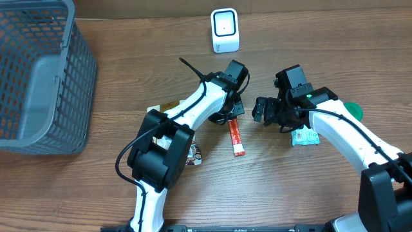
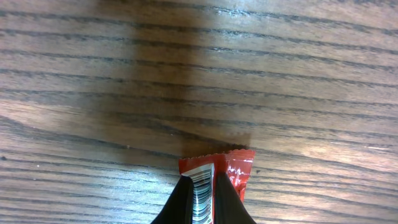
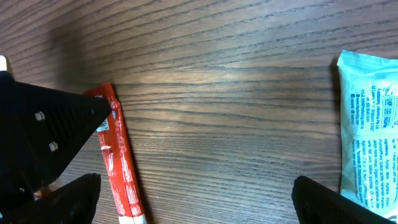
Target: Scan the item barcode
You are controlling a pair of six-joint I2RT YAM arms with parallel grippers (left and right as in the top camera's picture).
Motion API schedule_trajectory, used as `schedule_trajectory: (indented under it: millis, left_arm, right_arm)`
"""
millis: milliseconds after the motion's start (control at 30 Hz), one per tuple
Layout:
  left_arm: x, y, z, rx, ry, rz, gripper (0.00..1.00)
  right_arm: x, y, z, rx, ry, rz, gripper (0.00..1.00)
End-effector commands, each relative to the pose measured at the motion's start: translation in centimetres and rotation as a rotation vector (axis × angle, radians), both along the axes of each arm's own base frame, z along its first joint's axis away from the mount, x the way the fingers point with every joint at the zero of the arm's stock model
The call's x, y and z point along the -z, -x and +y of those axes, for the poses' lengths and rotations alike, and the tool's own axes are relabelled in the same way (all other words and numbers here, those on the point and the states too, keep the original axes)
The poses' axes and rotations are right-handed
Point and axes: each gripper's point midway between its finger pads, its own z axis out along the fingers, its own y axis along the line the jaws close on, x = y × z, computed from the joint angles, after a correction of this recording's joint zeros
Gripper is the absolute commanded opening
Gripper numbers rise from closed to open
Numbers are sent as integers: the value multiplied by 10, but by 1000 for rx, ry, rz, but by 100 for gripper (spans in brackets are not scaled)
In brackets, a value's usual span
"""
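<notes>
Barcode (image 2: 200, 193) partly hidden | left hand (image 2: 202, 177) pinching red packet (image 2: 239, 169)

bare table (image 3: 236, 124) between red sachet (image 3: 119, 158) and teal packet (image 3: 370, 124), grey basket (image 1: 38, 77) walling the left edge

**Overhead view.** The grey basket (image 1: 38, 77) is cut by the left and top edges. The left arm (image 1: 187, 116) covers most of a tan packet (image 1: 168, 106) and a patterned packet (image 1: 195, 154), both too small to identify. The right arm (image 1: 347, 132) hides part of the teal packet (image 1: 304, 136) and of a green object (image 1: 353, 110).

**Left wrist view.** The red stick packet (image 2: 239, 171) runs off the near edge. Its barcode (image 2: 200, 193) lies partly behind the fingers of the left gripper (image 2: 203, 180).

**Right wrist view.** The teal packet is cut by the right edge, and its print is unreadable.
</notes>
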Motion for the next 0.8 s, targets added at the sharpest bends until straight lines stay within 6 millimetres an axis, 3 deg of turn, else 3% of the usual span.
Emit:
schedule_trajectory:
  millis: [0, 267, 367, 467, 633, 767]
  left_arm:
    - [31, 14, 8, -11, -51, 77, 4]
    - [30, 7, 10, -40, 10, 92, 4]
    - [30, 7, 17, -56, 19, 111, 4]
    - [30, 4, 25, -76, 20, 117, 4]
    - [28, 0, 22, -88, 102, 137, 4]
    - [22, 1, 11, -28, 217, 170, 4]
  right_arm:
    - [5, 1, -3, -5, 18, 3, 100]
    - [3, -3, -1, -6, 9, -14, 100]
    - [2, 6, 10, -32, -54, 29, 100]
    - [-5, 18, 33, -90, -192, 81, 98]
    - [-7, 41, 59, -232, -244, 116, 74]
    - [6, 56, 75, -265, -227, 146, 63]
